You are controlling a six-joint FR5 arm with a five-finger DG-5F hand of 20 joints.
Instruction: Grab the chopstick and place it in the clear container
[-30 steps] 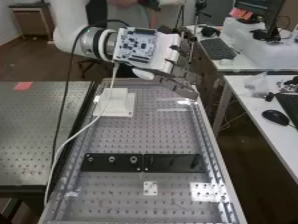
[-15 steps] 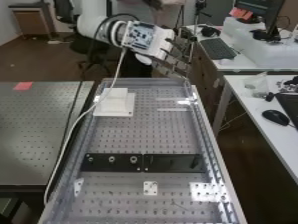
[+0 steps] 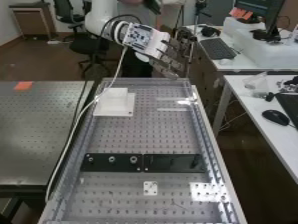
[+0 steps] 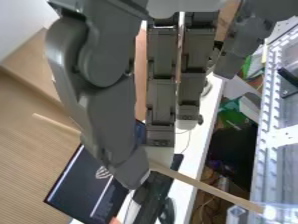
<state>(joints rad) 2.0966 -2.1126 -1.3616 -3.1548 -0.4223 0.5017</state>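
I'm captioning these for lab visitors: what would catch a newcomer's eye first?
Probably the dark grey robotic hand, up by the far end of the perforated metal bench, pinching a slim pale wooden chopstick between thumb and fingers. Next, perhaps, the two black plates lying end to end across that bench.

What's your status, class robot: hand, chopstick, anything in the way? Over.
Hand shut on chopstick, at the bench's far end. Chopstick not yet placed. Possible snag: white cable trailing from the arm along the bench.
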